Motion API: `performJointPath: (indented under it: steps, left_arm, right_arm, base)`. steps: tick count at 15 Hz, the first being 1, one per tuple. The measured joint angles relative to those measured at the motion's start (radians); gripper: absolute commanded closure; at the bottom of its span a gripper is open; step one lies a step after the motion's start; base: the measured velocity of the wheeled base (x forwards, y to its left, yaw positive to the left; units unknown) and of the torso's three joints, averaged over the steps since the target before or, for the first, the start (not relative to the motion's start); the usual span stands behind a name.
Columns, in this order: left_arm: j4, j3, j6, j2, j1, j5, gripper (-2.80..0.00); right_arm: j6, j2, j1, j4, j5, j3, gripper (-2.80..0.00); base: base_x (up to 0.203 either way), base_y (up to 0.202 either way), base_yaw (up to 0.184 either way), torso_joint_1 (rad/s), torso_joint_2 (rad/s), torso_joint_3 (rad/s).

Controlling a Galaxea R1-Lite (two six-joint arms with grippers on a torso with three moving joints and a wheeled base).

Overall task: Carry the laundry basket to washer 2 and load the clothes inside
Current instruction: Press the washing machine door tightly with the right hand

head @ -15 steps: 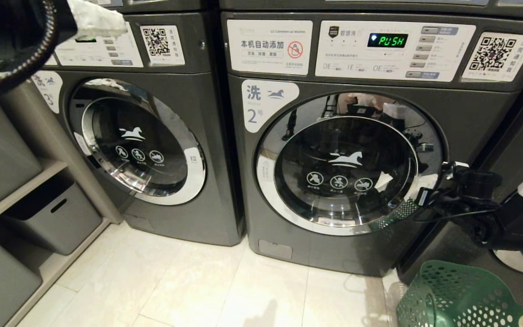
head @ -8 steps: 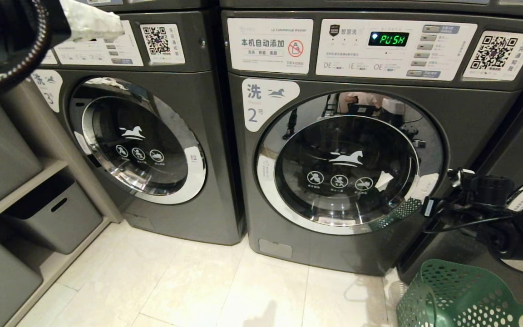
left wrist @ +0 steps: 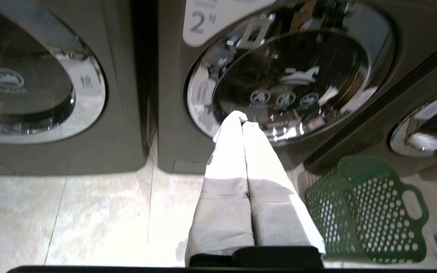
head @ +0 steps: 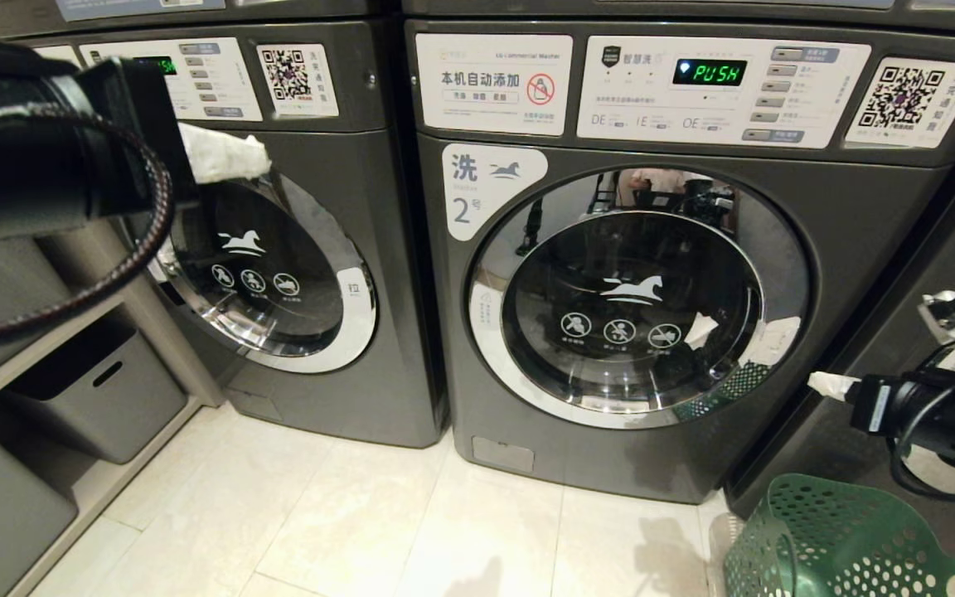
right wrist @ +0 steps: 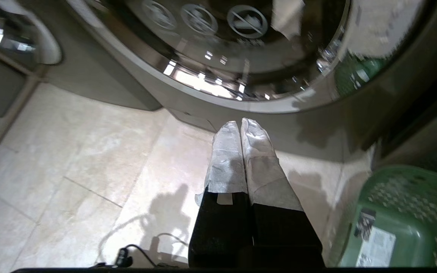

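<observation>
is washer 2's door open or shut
Shut. Washer 2's door sits flush in its front all round, with no gap at the rim.

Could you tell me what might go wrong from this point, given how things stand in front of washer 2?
Washer 2's door appears shut, so nothing can go in until it is opened. Both the right gripper and the left gripper are shut and empty, so a pull at the door could slip. The laundry basket sits on the floor to the right of the machine's front, where a swinging door or the right arm might knock it.
</observation>
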Motion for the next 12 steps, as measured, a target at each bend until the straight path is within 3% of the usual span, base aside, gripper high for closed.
performJointPath:
  steps: [3,7,10,12]
  left_arm:
    - [-0.002,0.134,-0.002,-0.076,0.032,-0.001,0.00]
    - [-0.008,0.416,-0.032,-0.220,0.233,-0.025,0.00]
    - [-0.080,0.662,-0.096,-0.316,0.349,-0.068,0.00]
    - [-0.148,0.795,-0.136,-0.369,0.442,-0.077,0.00]
  right_arm:
    - [-0.005,-0.228,0.004,0.131,0.083,-0.012,0.00]
    - [-0.087,-0.340,0.005,0.172,-0.033,-0.016,0.00]
    - [-0.188,-0.366,0.004,0.173,-0.048,-0.014,0.00]
    - [-0.215,-0.377,0.003,0.175,-0.051,-0.020,0.00]
  base:
    - [0.000,0.000,0.000,0.000,0.00,0.000]
    - [0.000,0.000,0.000,0.000,0.00,0.000]
    - [0.000,0.000,0.000,0.000,0.00,0.000]
    - [0.000,0.000,0.000,0.000,0.00,0.000]
